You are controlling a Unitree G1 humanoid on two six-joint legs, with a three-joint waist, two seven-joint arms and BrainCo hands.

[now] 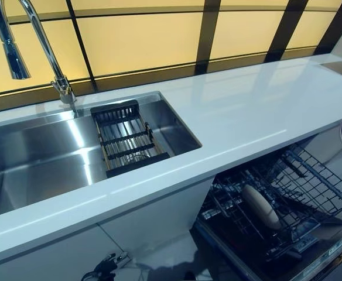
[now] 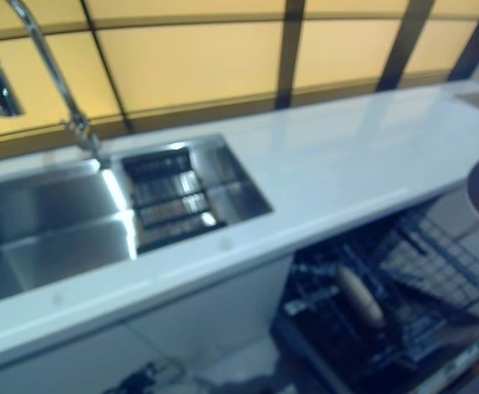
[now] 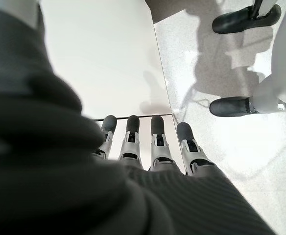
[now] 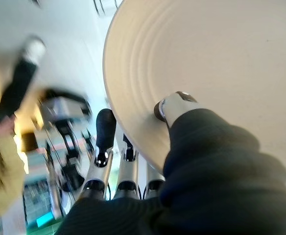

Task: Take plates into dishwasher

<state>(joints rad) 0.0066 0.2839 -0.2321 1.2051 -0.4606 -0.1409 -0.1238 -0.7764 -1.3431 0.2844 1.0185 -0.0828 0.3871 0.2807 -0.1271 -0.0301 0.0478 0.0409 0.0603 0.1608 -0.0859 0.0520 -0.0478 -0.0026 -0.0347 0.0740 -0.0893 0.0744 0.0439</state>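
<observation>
Your right hand (image 4: pixel 133 171) pinches the plate (image 4: pixel 221 68) at its rim, thumb on top; it's stiff, slick and breakable, so keep that grip firm; left hand (image 3: pixel 143 147) hangs open.

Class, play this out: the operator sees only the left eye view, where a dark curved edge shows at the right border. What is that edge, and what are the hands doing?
Observer: It is a plate, pinched in the right hand, thumb on its face, fingers behind.
Operator: And the left hand?
Observer: The left hand hangs open and empty beside a white cabinet front.
Operator: Anyone nearby?
Observer: A person in a yellow sleeve stands beyond the plate.
</observation>
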